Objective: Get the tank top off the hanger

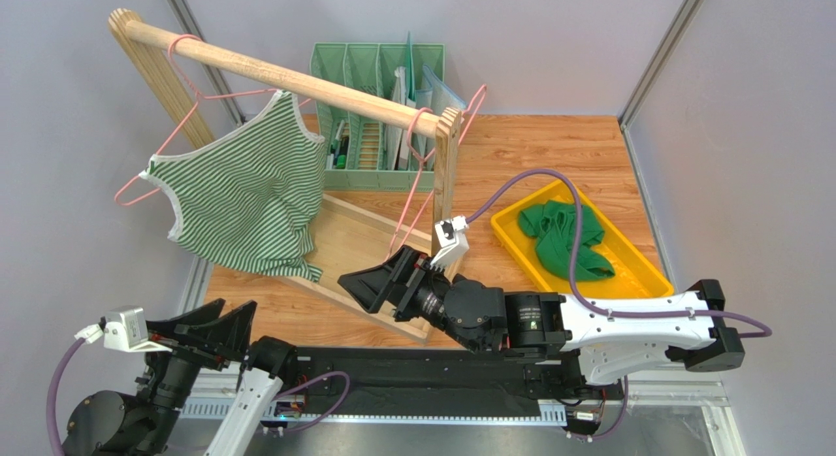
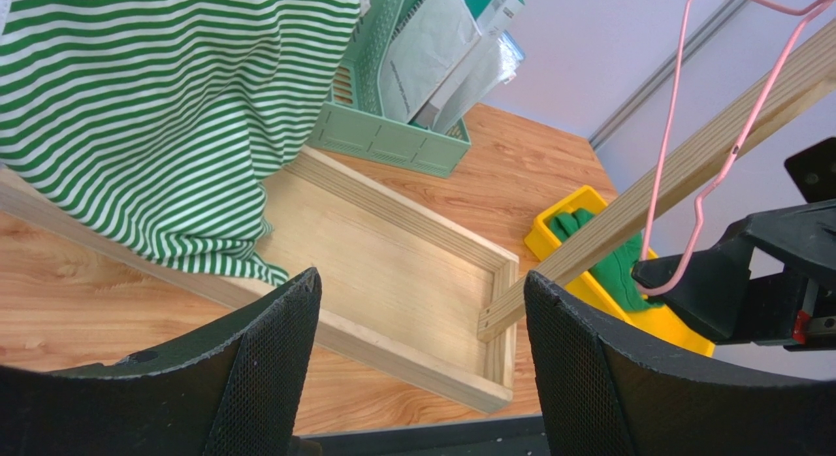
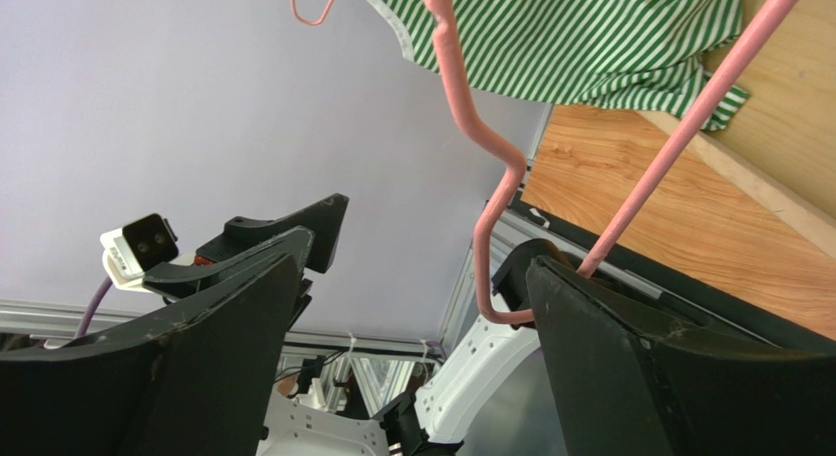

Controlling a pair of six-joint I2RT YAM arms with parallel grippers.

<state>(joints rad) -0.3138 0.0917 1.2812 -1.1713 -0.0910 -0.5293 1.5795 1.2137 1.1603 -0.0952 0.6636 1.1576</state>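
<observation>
The green-and-white striped tank top hangs on a pink hanger from the wooden rod, at its left end. It fills the upper left of the left wrist view. My left gripper is open below and in front of the tank top, with nothing between its fingers. My right gripper is open by the lower corner of a second, bare pink hanger. That corner touches the right finger's inner edge.
The rack's wooden base tray lies under the rod. Behind it stands a green file organiser with papers. A yellow tray holding a green garment sits at the right. Grey walls close in on both sides.
</observation>
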